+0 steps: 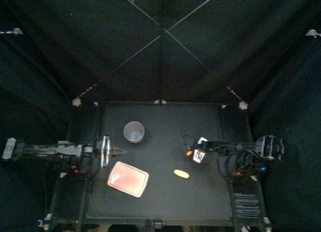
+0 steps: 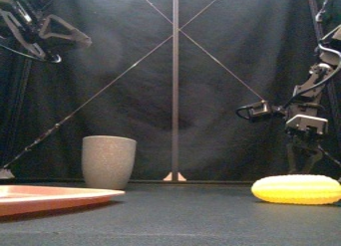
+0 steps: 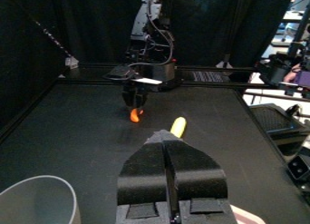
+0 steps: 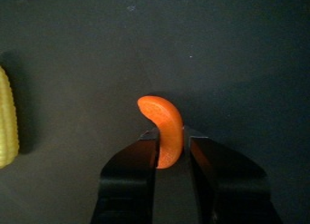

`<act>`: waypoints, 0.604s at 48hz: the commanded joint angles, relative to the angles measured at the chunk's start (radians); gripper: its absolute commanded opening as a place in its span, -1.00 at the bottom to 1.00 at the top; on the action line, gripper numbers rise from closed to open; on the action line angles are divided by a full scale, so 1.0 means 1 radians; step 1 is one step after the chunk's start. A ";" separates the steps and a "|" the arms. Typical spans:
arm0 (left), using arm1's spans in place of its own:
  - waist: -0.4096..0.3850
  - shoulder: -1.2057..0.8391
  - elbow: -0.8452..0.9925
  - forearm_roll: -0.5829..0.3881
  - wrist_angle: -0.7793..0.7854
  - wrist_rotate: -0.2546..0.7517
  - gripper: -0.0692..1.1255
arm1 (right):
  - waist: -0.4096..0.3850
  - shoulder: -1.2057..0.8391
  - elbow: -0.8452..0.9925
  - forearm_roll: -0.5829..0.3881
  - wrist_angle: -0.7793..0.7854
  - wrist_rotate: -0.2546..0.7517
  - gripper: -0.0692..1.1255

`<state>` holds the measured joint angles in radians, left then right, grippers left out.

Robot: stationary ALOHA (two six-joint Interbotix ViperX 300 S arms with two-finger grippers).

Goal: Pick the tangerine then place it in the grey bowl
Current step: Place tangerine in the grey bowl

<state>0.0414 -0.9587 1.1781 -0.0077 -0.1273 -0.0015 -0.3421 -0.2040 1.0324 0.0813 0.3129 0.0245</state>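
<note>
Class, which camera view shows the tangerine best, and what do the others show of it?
The right wrist view: the tangerine sits large in the middle, held by the right gripper, a jaw on each side. The left wrist view shows it as a small orange spot far off. The top and front views do not show it clearly.

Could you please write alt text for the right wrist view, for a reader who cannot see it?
The right gripper pinches one end of an orange, curved toy tangerine segment between its two black fingers, against the black table top. A yellow toy corn cob lies apart from it at the picture's edge.
</note>
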 commanded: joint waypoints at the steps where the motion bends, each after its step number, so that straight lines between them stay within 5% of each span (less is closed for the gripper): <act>1: 0.003 0.003 -0.012 0.000 -0.009 0.000 -0.63 | -0.005 -0.012 -0.025 0.000 -0.003 -0.002 0.04; 16: 0.002 0.005 -0.011 0.000 -0.025 0.000 -0.63 | 0.009 -0.081 -0.206 -0.008 -0.046 -0.008 0.04; 29: 0.003 0.005 -0.002 0.000 -0.054 0.003 -0.63 | 0.002 0.014 -0.416 -0.043 -0.322 -0.012 0.04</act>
<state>0.0430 -0.9587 1.1888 -0.0077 -0.1687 0.0000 -0.3359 -0.2117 0.6826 0.0460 0.0675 0.0138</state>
